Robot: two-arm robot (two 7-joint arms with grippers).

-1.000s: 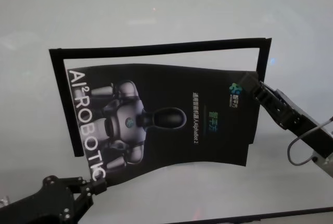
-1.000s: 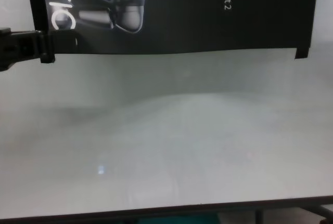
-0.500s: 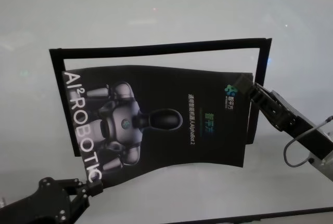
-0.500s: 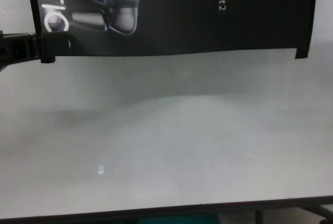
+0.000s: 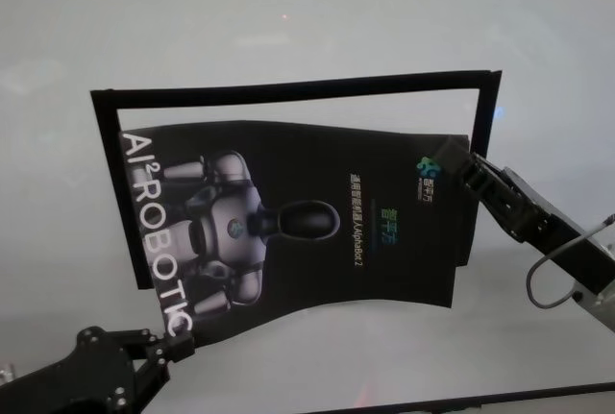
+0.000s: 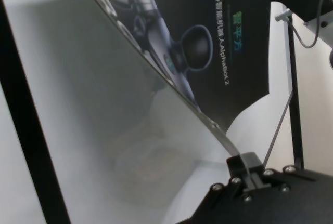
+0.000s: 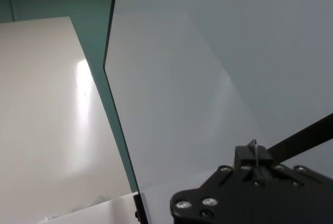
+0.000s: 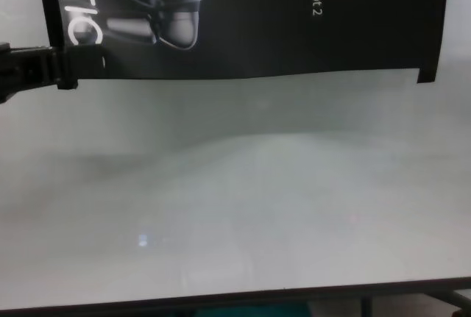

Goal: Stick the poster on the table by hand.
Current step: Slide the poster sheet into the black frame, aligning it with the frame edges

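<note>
The poster, black and glossy with a grey robot picture and white letters, hangs bowed above the table. My left gripper is shut on its near left corner, by the letters. My right gripper is shut on its far right corner. In the left wrist view the poster curves up from the gripper. In the right wrist view the gripper pinches the sheet, seen edge-on. The chest view shows the poster's near edge and the left gripper.
Narrow black tape strips lie on the table as a frame open toward me: a far strip, a left strip and a right strip. The table's dark near edge runs along the front.
Both grippers and the poster have shifted slightly to the left and toward me. Both grips are unchanged.
</note>
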